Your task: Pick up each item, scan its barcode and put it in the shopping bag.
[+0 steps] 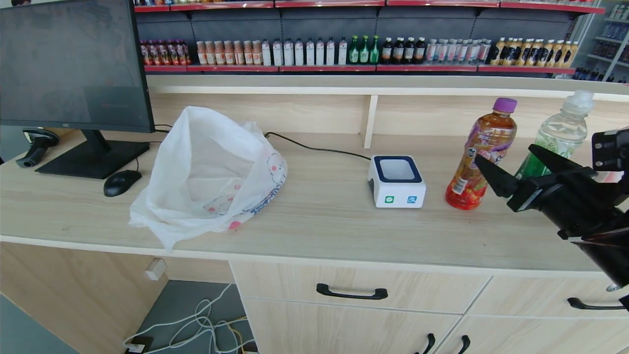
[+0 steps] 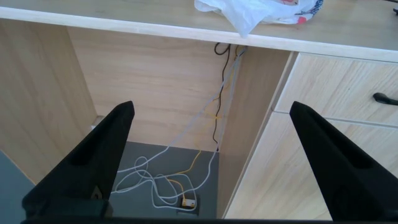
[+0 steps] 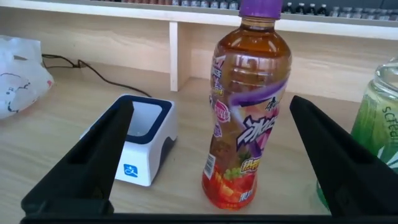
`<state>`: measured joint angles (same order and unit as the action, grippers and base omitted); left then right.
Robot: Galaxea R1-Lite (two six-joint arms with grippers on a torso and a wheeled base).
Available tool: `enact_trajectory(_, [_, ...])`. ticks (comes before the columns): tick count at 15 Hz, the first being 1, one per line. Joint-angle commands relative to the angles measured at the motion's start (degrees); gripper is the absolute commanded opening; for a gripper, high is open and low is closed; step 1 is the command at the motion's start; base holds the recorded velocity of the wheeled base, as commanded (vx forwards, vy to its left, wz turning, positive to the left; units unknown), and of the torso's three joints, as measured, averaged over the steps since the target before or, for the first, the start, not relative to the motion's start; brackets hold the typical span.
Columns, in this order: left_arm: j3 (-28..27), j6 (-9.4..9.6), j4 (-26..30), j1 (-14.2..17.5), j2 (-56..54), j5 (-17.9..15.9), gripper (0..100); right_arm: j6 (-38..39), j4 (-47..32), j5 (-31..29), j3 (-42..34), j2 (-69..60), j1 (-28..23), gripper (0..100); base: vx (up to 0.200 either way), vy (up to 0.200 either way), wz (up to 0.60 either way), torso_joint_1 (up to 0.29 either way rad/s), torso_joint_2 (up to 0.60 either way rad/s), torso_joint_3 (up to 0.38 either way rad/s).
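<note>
An orange tea bottle [image 1: 479, 155] with a purple cap stands upright on the counter, right of the white barcode scanner [image 1: 396, 181]. A clear green-labelled bottle [image 1: 557, 137] stands just right of it. My right gripper [image 1: 513, 165] is open, level with the tea bottle [image 3: 247, 106] and just short of it; the bottle sits centred ahead of the gap between the fingers. The scanner [image 3: 142, 140] lies beside it. The white shopping bag [image 1: 209, 174] lies open on the counter's left part. My left gripper [image 2: 211, 162] hangs open below the counter edge, facing the floor cables, with the bag [image 2: 261, 12] above it.
A monitor [image 1: 73, 73], a mouse [image 1: 122, 182] and a handheld scanner [image 1: 37, 146] stand at the far left. A black cable [image 1: 314, 147] runs behind the bag. A raised wooden ledge [image 1: 373, 91] backs the counter. Drawers with black handles [image 1: 351, 293] are below.
</note>
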<state>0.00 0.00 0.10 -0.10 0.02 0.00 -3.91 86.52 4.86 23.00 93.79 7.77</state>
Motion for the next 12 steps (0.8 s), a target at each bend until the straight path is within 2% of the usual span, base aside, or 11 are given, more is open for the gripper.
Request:
enact_trajectory(1, [0.00,-0.09,-0.01,0.01,-0.02,0.00,100,0.13,0.32,-0.12,0.55,3.06,0.23,100,0.000,0.000,0.00,0.000,0.00,0.000])
enact_trajectory(4, [0.00,0.00,-0.01,0.01,-0.02,0.00,100,0.22,0.32,-0.65,0.81,4.82,0.06,100,0.000,0.000,0.00,0.000,0.00,0.000])
enact_trajectory(9, [0.00,-0.09,-0.01,0.01,-0.02,0.00,100,1.28,0.32,-1.88,5.82,9.56,-1.00,100,0.000,0.000,0.00,0.000,0.00,0.000])
enact_trajectory(12, [0.00,-0.09,-0.01,0.01,-0.02,0.00,100,2.07,0.32,-1.96,5.47,10.80,-1.17,100,0.000,0.000,0.00,0.000,0.00,0.000])
